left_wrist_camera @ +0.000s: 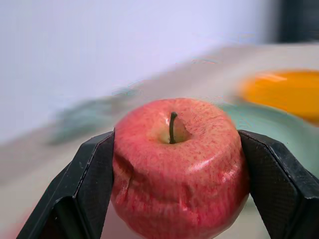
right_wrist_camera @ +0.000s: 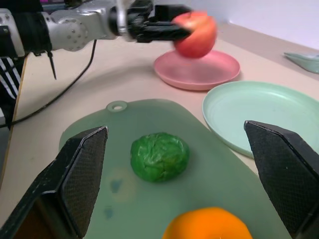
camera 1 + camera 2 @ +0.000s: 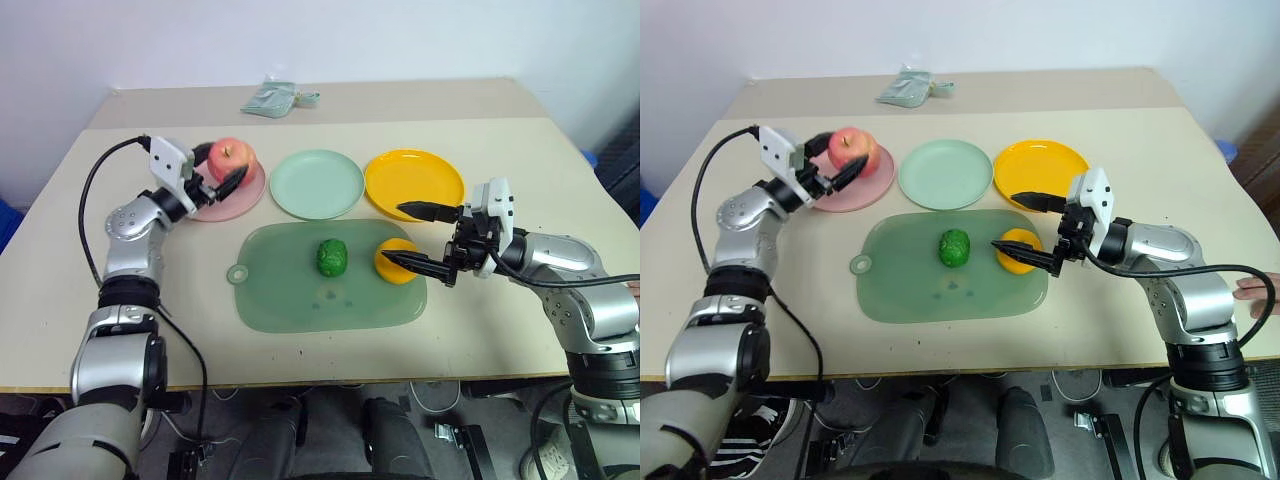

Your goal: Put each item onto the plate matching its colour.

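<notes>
- Pinkish-red and glossy, the apple [image 3: 231,156] is clamped between the two black fingers of the left gripper [image 3: 225,176], held over the pink plate [image 3: 245,196] at the far left of the row; the right wrist view shows it clear of the plate's surface, so it is not yet set down.
- Close up in the left wrist view, the apple [image 1: 179,169] is speckled, with a dark stem standing up from its dimple and a finger pressed to each flank.
- Judged from this, the first placement is nearly made: the fruit only needs lowering and letting go on its matching plate.
- Two items are left. The green pepper [image 3: 332,257], dark and bumpy, lies near the middle of the pale-green mat [image 3: 280,300], and the orange [image 3: 393,262] sits toward the mat's right end.
- The mint green plate [image 3: 316,183] in the middle of the row and the yellow-orange plate [image 3: 414,180] at its right are both bare.
- The right gripper [image 3: 420,238] has its jaws spread wide and grips nothing; one finger reaches over the near rim of the yellow-orange plate, the other lies across the orange, and whether it touches the fruit cannot be told.
- The orange looks likely to be its next pick, with the pepper still to go to the mint green plate.
</notes>
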You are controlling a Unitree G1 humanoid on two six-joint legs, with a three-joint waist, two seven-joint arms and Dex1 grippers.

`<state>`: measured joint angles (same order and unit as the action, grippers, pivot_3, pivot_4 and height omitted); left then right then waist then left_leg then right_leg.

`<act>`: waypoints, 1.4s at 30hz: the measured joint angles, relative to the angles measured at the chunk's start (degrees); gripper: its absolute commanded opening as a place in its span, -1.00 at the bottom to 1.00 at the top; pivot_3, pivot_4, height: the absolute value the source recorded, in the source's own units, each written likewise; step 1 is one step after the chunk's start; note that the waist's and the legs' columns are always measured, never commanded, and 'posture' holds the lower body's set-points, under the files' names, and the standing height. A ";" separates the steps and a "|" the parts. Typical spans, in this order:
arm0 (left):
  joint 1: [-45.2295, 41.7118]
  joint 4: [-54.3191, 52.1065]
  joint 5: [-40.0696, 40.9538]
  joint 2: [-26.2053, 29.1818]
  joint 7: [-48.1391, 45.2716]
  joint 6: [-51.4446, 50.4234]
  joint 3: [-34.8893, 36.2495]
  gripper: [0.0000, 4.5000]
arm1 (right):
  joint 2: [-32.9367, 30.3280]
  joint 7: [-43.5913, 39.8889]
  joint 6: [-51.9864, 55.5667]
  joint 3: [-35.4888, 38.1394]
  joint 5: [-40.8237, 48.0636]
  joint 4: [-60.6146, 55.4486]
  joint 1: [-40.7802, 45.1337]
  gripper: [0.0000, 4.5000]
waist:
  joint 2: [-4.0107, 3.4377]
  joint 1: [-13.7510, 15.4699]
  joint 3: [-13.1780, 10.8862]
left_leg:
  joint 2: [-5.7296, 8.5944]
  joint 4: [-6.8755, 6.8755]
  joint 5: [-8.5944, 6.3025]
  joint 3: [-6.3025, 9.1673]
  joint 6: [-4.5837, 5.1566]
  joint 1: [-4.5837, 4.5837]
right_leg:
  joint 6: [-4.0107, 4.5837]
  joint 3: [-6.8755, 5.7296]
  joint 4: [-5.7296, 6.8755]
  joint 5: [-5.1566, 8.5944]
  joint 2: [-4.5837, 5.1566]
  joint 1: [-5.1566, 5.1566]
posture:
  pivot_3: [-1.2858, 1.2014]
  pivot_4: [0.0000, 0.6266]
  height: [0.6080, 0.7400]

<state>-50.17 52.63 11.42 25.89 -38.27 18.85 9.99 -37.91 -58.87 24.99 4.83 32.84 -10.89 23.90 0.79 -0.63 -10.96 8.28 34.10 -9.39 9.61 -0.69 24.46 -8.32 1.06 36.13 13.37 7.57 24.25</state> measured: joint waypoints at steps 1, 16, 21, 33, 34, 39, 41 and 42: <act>-0.44 1.44 -0.65 -0.43 2.88 0.15 0.04 0.51 | 0.35 0.20 -0.11 0.00 -0.04 0.02 0.51 1.00 | 0.00 -0.10 0.00 | 0.00 0.00 0.00 0.00 0.00 0.00 | 0.00 0.00 0.00 0.00 -0.01 0.00 | 0.03 -0.52 1.00; -1.69 10.33 -6.50 -2.07 18.50 -0.22 -0.11 0.98 | 4.58 7.56 -4.69 -0.01 -4.52 3.23 3.26 1.00 | 0.00 -0.16 0.00 | 0.03 0.03 0.01 -0.01 0.00 0.00 | -0.08 0.01 0.04 -0.10 -0.03 0.00 | 0.03 -0.52 1.00; -1.66 10.10 -7.06 -2.06 17.08 0.82 -0.14 0.98 | 4.58 7.57 -4.64 -0.01 -4.51 3.23 3.26 1.00 | 0.00 -0.18 0.00 | 0.03 0.03 0.01 -0.01 0.00 0.00 | -0.07 0.00 0.05 -0.10 -0.03 0.00 | 0.03 -0.52 1.00; 4.07 -12.10 8.96 -0.58 -25.48 -3.53 -1.67 0.98 | 4.03 5.78 -4.12 -0.05 -4.39 3.32 3.27 1.00 | -0.03 -0.50 0.02 | 0.03 0.03 0.01 -0.01 0.01 -0.01 | -0.05 0.01 0.06 -0.11 -0.03 -0.01 | 0.03 -0.52 1.00; 5.53 -14.11 9.48 -0.64 -29.03 -4.79 -3.17 0.98 | 3.07 4.84 -3.99 -0.06 -4.33 3.18 2.98 1.00 | -0.03 -0.50 0.02 | 0.03 0.03 0.01 -0.02 0.01 -0.01 | -0.05 0.02 0.06 -0.11 -0.03 -0.01 | 0.03 -0.52 1.00; 9.09 -20.26 12.94 -1.55 -39.49 -15.77 -8.03 0.98 | -1.36 -0.05 -2.67 -0.02 -2.74 1.41 -0.67 1.00 | -0.02 -0.27 0.01 | 0.03 0.08 0.01 -0.01 0.02 0.00 | -0.06 0.02 0.05 -0.11 -0.03 -0.03 | 0.03 -0.52 1.00; 9.03 -21.17 12.73 -1.87 -41.19 -18.56 -10.01 0.98 | -1.56 -0.14 -2.67 0.18 -2.71 1.40 -0.64 1.00 | -0.02 -0.31 0.02 | 0.01 0.09 0.01 -0.01 0.02 -0.04 | -0.05 0.02 0.06 -0.11 -0.03 -0.07 | 0.03 -0.52 1.00; 9.01 -21.15 12.41 -2.07 -41.54 -18.86 -10.80 0.98 | -1.62 -0.12 -2.67 0.23 -2.70 1.40 -0.64 1.00 | -0.03 -0.40 0.02 | 0.00 0.09 0.01 -0.01 0.02 -0.05 | -0.05 0.02 0.05 -0.11 -0.04 -0.07 | 0.03 -0.52 1.00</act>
<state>-41.16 31.49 23.82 23.82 -79.81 -0.02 -0.82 -39.53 -58.99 22.32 5.06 30.13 -9.48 23.26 0.76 -1.03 -10.94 8.28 34.18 -9.38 9.60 -0.68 24.42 -8.37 1.08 36.18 13.26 7.54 24.18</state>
